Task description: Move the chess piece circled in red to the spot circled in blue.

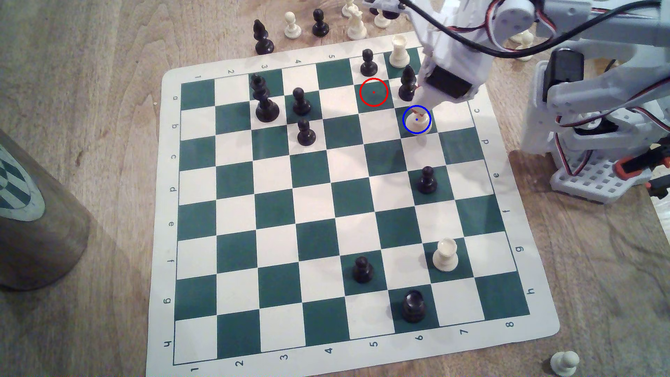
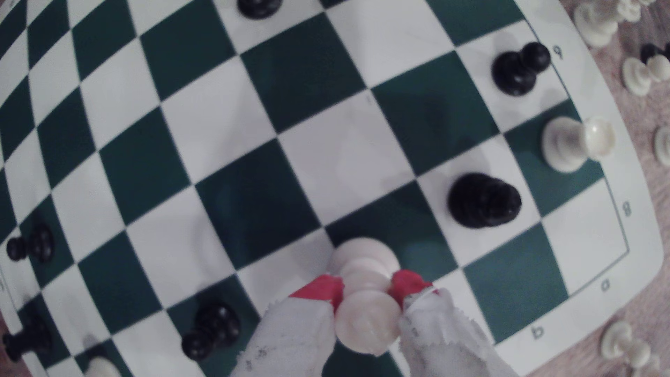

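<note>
Red-tipped, cloth-wrapped gripper [image 2: 366, 290] clamps the smooth cream chess piece [image 2: 366, 319] over the blue-ringed green square [image 1: 408, 135]; wrist view reveals its round base.

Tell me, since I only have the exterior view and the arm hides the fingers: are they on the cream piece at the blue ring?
Observer: Yes. In the wrist view the red-tipped fingers press both sides of the chess piece just under its head.
Operator: Is its base over the green square?
Observer: Mostly; the wrist view shows the base overlapping the corner into a neighbouring white square. Whether it touches the board, I cannot tell.
Operator: Anything crowding it?
Observer: The nearest is a black piece on a white square directly adjacent, clear of the gripper.
</note>
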You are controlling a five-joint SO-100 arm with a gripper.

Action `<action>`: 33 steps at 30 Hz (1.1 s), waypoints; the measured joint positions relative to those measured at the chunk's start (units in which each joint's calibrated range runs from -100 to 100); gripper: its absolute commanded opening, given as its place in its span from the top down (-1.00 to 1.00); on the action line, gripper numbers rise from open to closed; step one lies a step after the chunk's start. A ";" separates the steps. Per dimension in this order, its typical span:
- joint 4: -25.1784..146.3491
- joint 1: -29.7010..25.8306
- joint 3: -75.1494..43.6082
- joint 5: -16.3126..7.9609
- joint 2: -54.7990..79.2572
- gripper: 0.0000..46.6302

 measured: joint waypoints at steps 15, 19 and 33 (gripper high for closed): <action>-4.62 2.95 0.00 1.27 5.03 0.96; -5.50 3.24 0.00 1.32 5.53 0.96; -6.14 3.47 0.00 2.05 7.21 0.35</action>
